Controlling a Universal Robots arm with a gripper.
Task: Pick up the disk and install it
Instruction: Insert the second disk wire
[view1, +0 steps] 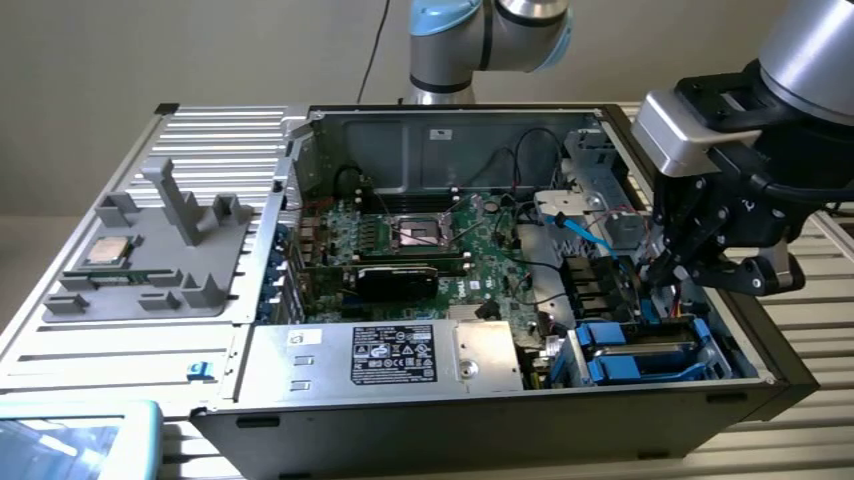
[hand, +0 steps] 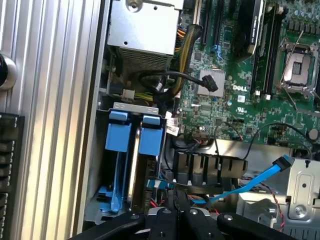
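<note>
Hand (view1: 663, 272) clenched, empty, hovering inside open computer case (view1: 747, 385) above drive bay. Disk (view1: 638, 352) in blue carrier seated on edge in bay (hand: 134, 106) at case corner, beside power supply (view1: 400, 355). Blue SATA cable (hand: 260, 180) near hand.

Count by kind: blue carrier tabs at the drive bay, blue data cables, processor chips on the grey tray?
Blue carrier tabs: 2
Blue data cable: 1
Processor chip: 1
Total: 4
</note>
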